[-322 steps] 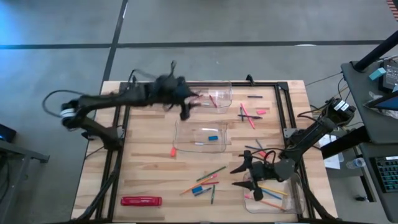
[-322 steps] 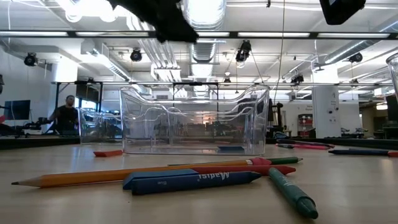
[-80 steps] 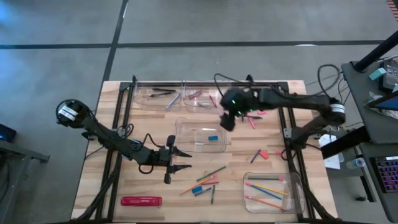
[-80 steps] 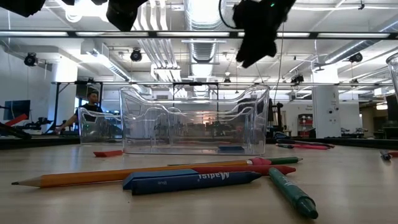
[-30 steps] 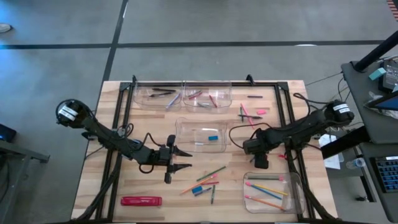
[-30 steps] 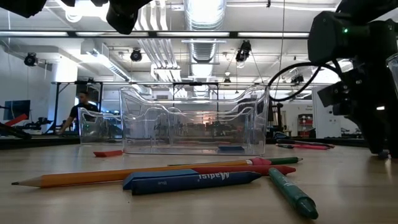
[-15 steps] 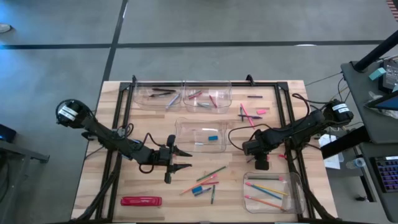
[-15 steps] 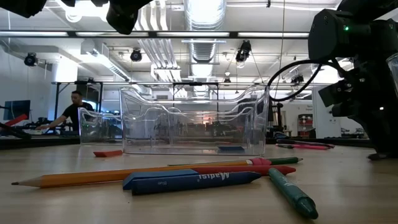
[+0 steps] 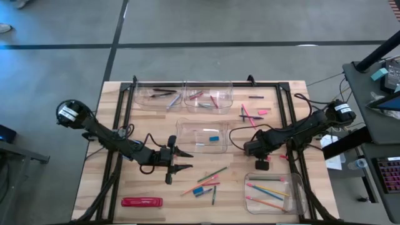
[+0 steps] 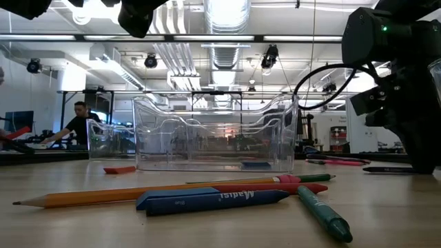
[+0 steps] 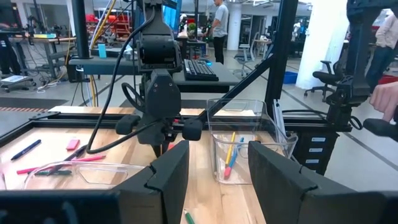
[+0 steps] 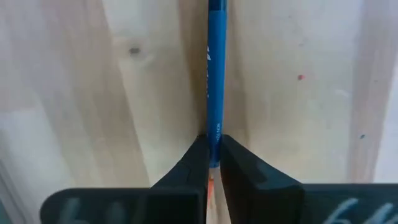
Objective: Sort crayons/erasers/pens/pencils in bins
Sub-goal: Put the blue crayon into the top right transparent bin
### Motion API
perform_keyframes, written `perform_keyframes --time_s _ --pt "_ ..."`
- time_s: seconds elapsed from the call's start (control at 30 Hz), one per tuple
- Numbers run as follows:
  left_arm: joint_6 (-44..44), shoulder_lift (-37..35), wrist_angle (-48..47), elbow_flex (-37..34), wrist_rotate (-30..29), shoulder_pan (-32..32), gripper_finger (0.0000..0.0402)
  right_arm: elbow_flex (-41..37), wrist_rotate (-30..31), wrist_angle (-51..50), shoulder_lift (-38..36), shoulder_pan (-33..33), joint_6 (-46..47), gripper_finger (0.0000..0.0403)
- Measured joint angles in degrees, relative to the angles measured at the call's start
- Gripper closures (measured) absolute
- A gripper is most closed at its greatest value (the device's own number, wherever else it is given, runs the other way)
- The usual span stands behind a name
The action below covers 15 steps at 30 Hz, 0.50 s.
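Gripping: right gripper point(image 12: 213, 146) is down on the table toward the right edge, fingers pinched tight on one end of a blue stick point(image 12: 215, 74); the rest of the stick lies flat on the wood ahead of the fingers.
Item class: slim with white print, probably a pen; cannot tell for certain.
Lift advice: the hold is at the very tip, so the free end may droop or swing. Raise straight up and slowly, and check that the stick comes level before travelling.
Nearest obstacle: pencil bin point(image 9: 300, 195) at the front right corner sits just beside the gripper; clear its rim before moving sideways.
Centre bin point(image 9: 187, 134): mid-table, with a blue eraser point(image 9: 214, 139) inside. Pass over its tall walls, not through them.
Left gripper point(image 9: 181, 160): parked left of centre, fingers apart, holding nothing, well apart from the work.
Loose pile point(image 9: 206, 183): pencils and crayons near the middle of the front edge, not yet sorted.
Red flat pack point(image 9: 142, 202): front left corner, out of the way.
Far bins point(image 9: 140, 100): two side by side along the back edge, both with sticks inside; likely target if this is a pen.
Far right strays: pink pencil point(image 9: 249, 116) and pink eraser point(image 9: 262, 112) lie near the back right corner.
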Motion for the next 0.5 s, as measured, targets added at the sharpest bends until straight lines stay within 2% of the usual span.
perform_keyframes --time_s 0.2,0.5 --pt "0.02 0.00 -0.02 -0.01 -0.01 0.00 0.0252 -0.27 6.23 -1.69 -7.25 -0.22 2.84 0.0388" --pt "0.02 0.01 -0.04 -0.07 0.00 0.11 0.0252 -0.20 8.43 -2.43 -16.07 -2.51 5.83 0.0389"
